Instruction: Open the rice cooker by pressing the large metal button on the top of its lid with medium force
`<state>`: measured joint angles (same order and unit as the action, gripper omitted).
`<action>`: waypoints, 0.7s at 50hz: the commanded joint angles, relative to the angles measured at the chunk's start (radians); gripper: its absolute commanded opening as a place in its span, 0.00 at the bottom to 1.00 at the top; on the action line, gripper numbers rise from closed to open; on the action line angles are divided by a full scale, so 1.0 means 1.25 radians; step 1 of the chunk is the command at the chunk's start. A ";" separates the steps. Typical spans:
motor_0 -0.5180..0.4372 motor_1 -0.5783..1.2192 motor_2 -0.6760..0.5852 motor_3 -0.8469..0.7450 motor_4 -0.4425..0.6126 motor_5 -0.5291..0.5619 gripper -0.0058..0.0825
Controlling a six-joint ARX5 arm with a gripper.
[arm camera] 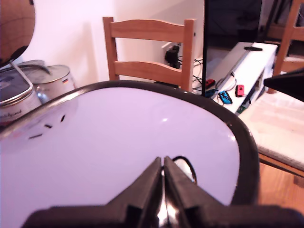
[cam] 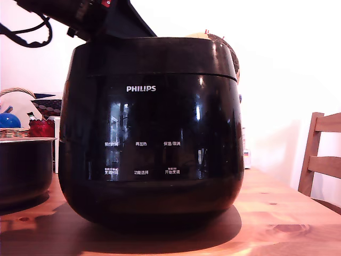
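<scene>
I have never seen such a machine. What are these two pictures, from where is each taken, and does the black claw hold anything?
One robot arm works at a wooden table. The exterior view looks from the table at the large glossy black rice cooker with the white PHILIPS logo; the arm shows dark above it. At that view's left stands a smaller dark metal-rimmed pot. The wrist view comes from a camera on the arm, looking down along the black gripper at the cooker's wide glossy lid, which reflects bright light. The fingers are pressed together, holding nothing, tips at the lid. The lid looks closed.
</scene>
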<state>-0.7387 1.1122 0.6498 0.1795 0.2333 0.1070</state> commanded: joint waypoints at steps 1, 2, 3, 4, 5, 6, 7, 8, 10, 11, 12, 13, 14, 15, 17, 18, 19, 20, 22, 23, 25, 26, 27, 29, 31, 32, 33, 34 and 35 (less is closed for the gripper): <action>0.002 -0.018 -0.037 -0.018 -0.005 -0.005 0.04; 0.003 -0.026 -0.036 -0.018 -0.006 -0.005 0.04; 0.003 -0.035 -0.036 -0.018 -0.007 -0.005 0.04; 0.003 -0.044 -0.036 -0.018 -0.012 -0.005 0.04; 0.003 -0.052 -0.036 -0.018 -0.017 -0.005 0.04; 0.003 -0.062 -0.036 -0.019 -0.022 -0.005 0.04; 0.003 -0.070 -0.036 -0.021 -0.029 -0.005 0.04; 0.003 -0.078 -0.036 -0.023 -0.035 -0.005 0.04; 0.003 -0.092 -0.036 -0.026 -0.047 -0.005 0.04; 0.003 -0.099 -0.036 -0.029 -0.051 -0.005 0.04; 0.004 -0.106 -0.036 -0.031 -0.055 -0.005 0.04; 0.005 -0.111 -0.036 -0.035 -0.058 -0.005 0.04; 0.006 -0.118 -0.036 -0.039 -0.062 -0.005 0.04; 0.008 -0.123 -0.036 -0.044 -0.068 -0.005 0.04; 0.011 -0.132 -0.036 -0.054 -0.077 -0.005 0.04; 0.014 -0.138 -0.036 -0.060 -0.082 -0.005 0.04; 0.017 -0.142 -0.036 -0.066 -0.088 -0.005 0.04; 0.021 -0.146 -0.036 -0.071 -0.092 -0.004 0.04; 0.029 -0.154 -0.036 -0.081 -0.099 -0.004 0.04; 0.033 -0.157 -0.036 -0.086 -0.103 -0.004 0.04; 0.041 -0.163 -0.036 -0.092 -0.110 -0.004 0.04; 0.045 -0.165 -0.036 -0.096 -0.111 -0.004 0.04; 0.050 -0.170 -0.036 -0.098 -0.112 -0.004 0.04; 0.059 -0.175 -0.036 -0.102 -0.116 -0.003 0.04; 0.067 -0.181 -0.036 -0.105 -0.121 -0.002 0.04; 0.072 -0.185 -0.036 -0.107 -0.125 -0.002 0.04; 0.078 -0.187 -0.036 -0.108 -0.129 -0.002 0.04; 0.082 -0.190 -0.036 -0.109 -0.133 -0.002 0.04; 0.087 -0.193 -0.036 -0.110 -0.136 -0.002 0.04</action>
<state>-0.6437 0.8814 0.6334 0.0452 0.0734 0.1047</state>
